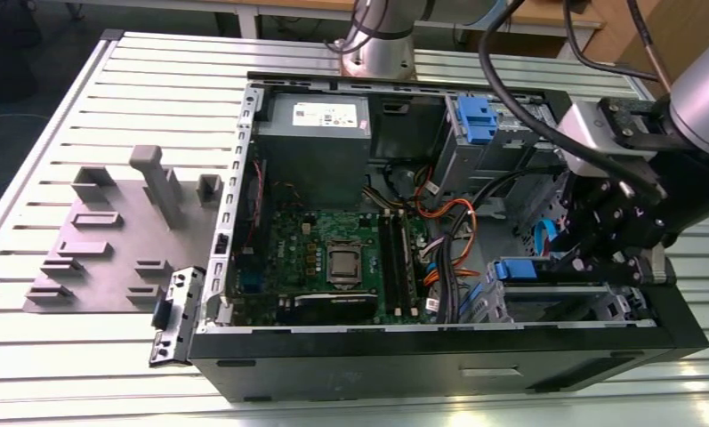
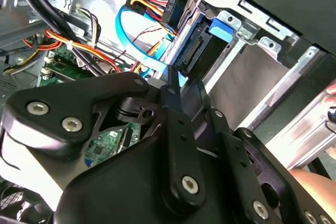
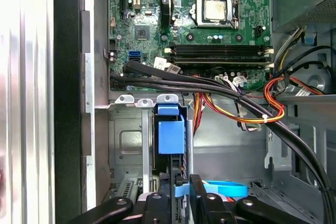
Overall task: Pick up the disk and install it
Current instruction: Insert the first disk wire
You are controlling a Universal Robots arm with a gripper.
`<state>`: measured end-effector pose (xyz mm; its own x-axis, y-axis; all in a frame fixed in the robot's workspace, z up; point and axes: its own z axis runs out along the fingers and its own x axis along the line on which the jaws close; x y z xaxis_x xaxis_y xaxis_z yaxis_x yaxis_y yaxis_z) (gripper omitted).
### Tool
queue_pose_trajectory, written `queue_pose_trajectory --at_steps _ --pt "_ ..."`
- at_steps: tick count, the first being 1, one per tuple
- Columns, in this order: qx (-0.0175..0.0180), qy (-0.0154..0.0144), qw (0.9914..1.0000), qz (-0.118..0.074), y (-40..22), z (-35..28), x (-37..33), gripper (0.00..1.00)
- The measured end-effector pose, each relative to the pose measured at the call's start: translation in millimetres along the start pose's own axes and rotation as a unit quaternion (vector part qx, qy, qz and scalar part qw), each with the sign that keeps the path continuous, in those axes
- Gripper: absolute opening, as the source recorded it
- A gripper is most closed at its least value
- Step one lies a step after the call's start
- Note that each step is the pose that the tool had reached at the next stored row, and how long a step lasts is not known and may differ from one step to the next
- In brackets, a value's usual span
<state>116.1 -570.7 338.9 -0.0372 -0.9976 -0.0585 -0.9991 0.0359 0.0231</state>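
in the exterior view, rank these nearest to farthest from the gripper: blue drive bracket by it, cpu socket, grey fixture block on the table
1. Blue drive bracket, right beside the gripper.
2. CPU socket, mid motherboard.
3. Grey fixture block, outside the case, at the exterior view's left.

Exterior view high, oblique over open case. Wrist views close inside case, past gripper; first wrist view and exterior view share motherboard
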Motion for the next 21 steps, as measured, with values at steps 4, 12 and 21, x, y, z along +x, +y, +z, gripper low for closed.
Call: queue_pose_trajectory --at_steps 4,12,21 --pt "0.0 -0.0002 1.0 0.0 0.0 -3.8 -0.2 0.29" --pt "0.0 -0.0001 1.0 0.0 -13.1 -3.8 -0.8 0.29" --pt "0.0 -0.0001 1.0 0.0 -12.9 -12.1 -1.2 0.29"
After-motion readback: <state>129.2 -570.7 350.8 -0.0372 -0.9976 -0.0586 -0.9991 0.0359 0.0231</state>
